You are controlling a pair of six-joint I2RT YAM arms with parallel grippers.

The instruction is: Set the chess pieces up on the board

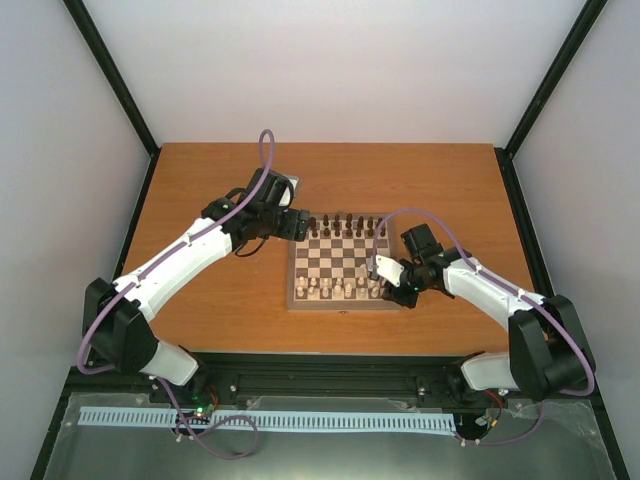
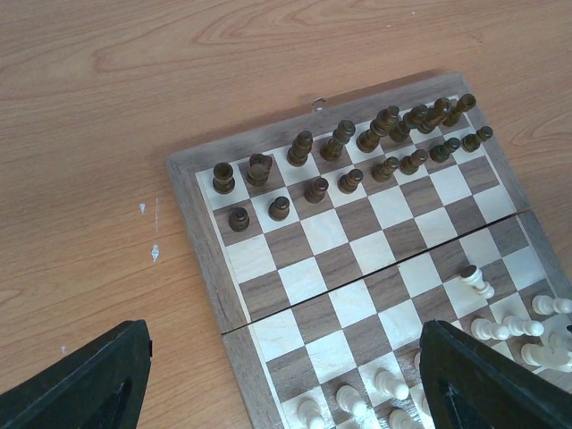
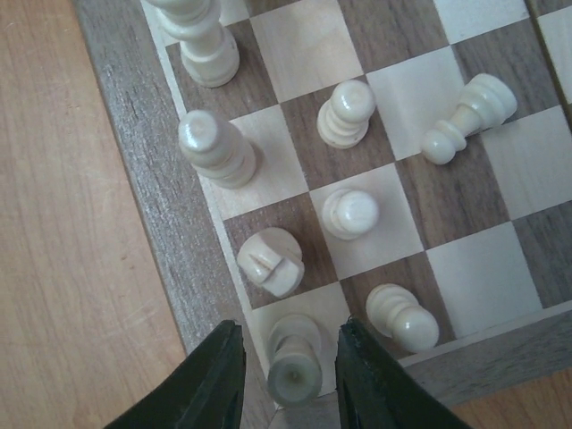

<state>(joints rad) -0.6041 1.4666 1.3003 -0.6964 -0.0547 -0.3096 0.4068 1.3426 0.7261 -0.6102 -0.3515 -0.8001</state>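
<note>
The board (image 1: pixel 340 256) lies mid-table. Dark chess pieces (image 1: pixel 345 224) fill its two far rows, also visible from the left wrist (image 2: pixel 349 152). Cream pieces (image 1: pixel 338 290) stand along the near rows. My right gripper (image 3: pixel 290 327) is open over the near right corner, its jaws on either side of an upright cream rook (image 3: pixel 295 375) with a gap on each side. A cream knight (image 3: pixel 271 261) stands beside the rook. One cream pawn (image 3: pixel 466 116) lies tipped on its side. My left gripper (image 2: pixel 281 329) hangs open above the board's left edge, holding nothing.
The board's wooden border (image 3: pixel 134 143) runs just beside the right gripper's fingers. Bare wood tabletop (image 1: pixel 220 190) surrounds the board. Black frame posts and white walls enclose the table.
</note>
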